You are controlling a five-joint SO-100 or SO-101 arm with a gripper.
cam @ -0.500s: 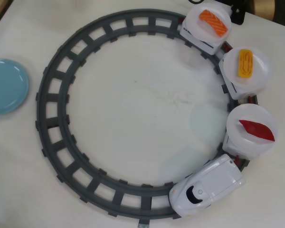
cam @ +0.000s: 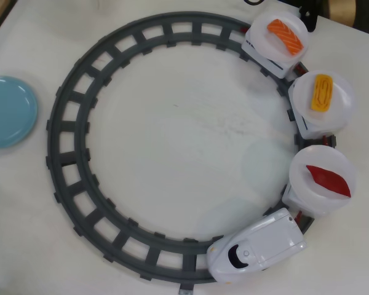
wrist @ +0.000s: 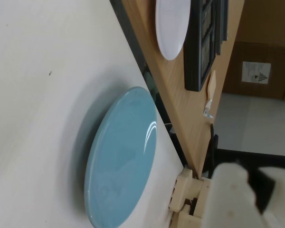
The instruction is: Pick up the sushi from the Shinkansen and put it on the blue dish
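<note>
Sushi (cam: 328, 180) on plate behind Shinkansen (cam: 257, 252); blue dish (wrist: 121, 156) bare on desk (cam: 178, 129); my fingers' opening: cannot tell.

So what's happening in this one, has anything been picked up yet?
Nothing is being handled. In the overhead view the toy Shinkansen sits on the circular grey track, pulling three cars with white plates. The dark-red sushi lies on the plate right behind the engine, untouched. The blue dish at the left edge is empty. The arm does not appear overhead; the wrist view looks at the dish, and the gripper's state is unclear.
</note>
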